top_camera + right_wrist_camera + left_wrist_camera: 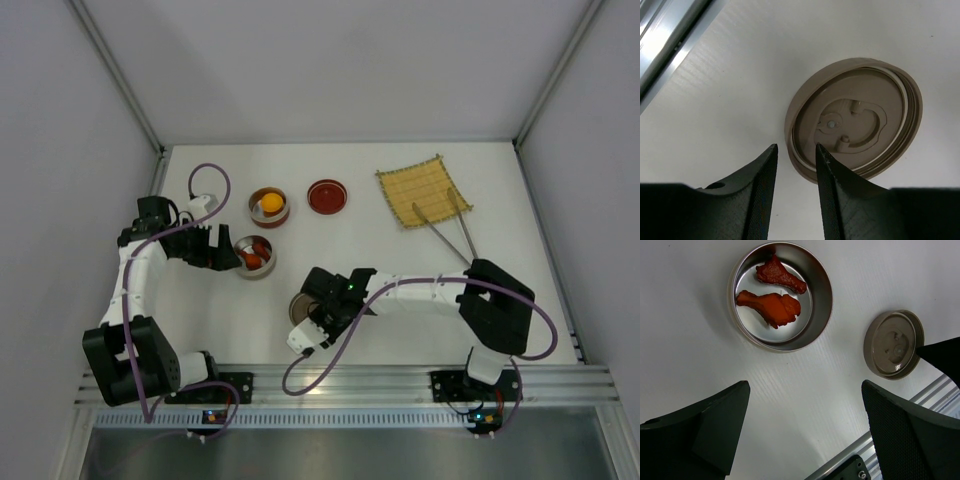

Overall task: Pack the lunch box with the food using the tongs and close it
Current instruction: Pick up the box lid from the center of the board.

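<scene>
**Right gripper astride the lid's rim, not yet clenched**

My left gripper (805, 390), looming large in its wrist view, hangs left of the lid (855, 125) with its jaws wide apart and nothing in them. Just past it, up and left of the lid, a tin (823, 296) holds two red-brown pieces of food (771, 307). The orange ball (270, 202) sits in the back tin (287, 208), farther from the lid.

Over the lid, my right gripper (795, 146) has its jaws half apart, straddling the near rim. Bare table (715, 100) shows between one finger and the rim, so I call it unclenched.

I judge that picking up the lid is the step in hand. I'd sink until the rim sits deep between the pads, close squarely, then lift level.

The tongs (442, 236) lie well right of the lid, tips on the mat (420, 188). From above, the gripper hides most of the lid, and the tongs' joint vanishes beside the right arm (430, 292).
</scene>
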Available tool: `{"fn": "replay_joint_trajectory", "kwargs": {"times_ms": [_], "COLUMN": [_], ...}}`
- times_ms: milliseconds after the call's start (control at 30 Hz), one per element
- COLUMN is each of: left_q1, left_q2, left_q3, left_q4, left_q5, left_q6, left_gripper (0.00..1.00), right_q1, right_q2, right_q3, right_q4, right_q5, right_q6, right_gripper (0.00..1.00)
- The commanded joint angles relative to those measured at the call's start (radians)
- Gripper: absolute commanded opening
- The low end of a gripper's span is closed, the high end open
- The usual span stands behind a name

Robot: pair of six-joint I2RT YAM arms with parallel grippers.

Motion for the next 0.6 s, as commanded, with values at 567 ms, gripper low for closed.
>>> {"fn": "replay_joint_trajectory", "kwargs": {"times_ms": [567], "left_q1": [-0.007], "left_q2": [-0.005], "left_q3": [-0.003], "left_q4": [0.012], "left_q5": [0.018], "left_q6": [0.009], "left_gripper": [0.98], "right_q1": [0.051], "right_q2": [0.037], "right_q3": [-0.076], "right_q4": [0.098], "right_q5": [0.001], "right_q6": [0.045], "right_gripper": [0.20]}}
